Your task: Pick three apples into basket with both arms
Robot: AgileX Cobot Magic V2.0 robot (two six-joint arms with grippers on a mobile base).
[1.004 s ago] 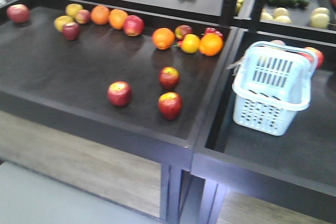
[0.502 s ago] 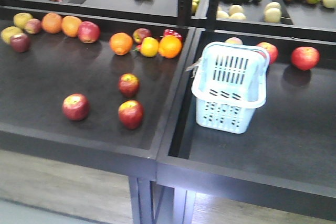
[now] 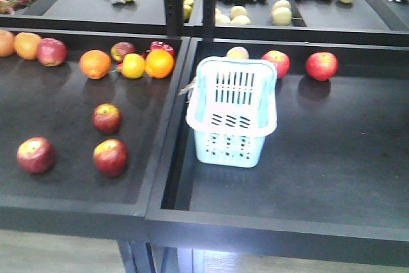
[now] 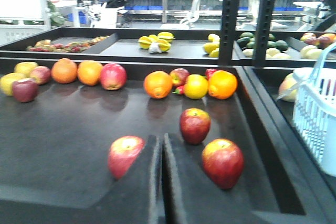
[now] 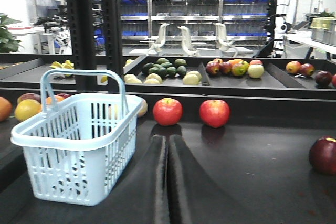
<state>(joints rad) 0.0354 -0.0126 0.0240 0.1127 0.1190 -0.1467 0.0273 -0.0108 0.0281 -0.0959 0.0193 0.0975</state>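
Left gripper (image 4: pixel 160 139): black fingers pressed together, nothing between them, low over the left tray (image 3: pixel 64 190)
Right gripper (image 5: pixel 168 139): fingers closed too, holding nothing, over the right tray (image 3: pixel 319 158)
Apples: all three sit on the left tray, outside the basket and apart from one another
Back apple (image 3: pixel 107 118): nearest the row of oranges (image 3: pixel 95 64)
Front-left apple (image 3: pixel 36 154): near the tray's front, partly hidden behind the left finger in the left wrist view
Front-right apple (image 3: pixel 110 156): just right of the left gripper's tips in that view
Basket (image 3: pixel 227 148): upright in the right tray, close to its left wall, one hoop handle raised
Behind the basket: two red fruits (image 3: pixel 321 66) by the back wall
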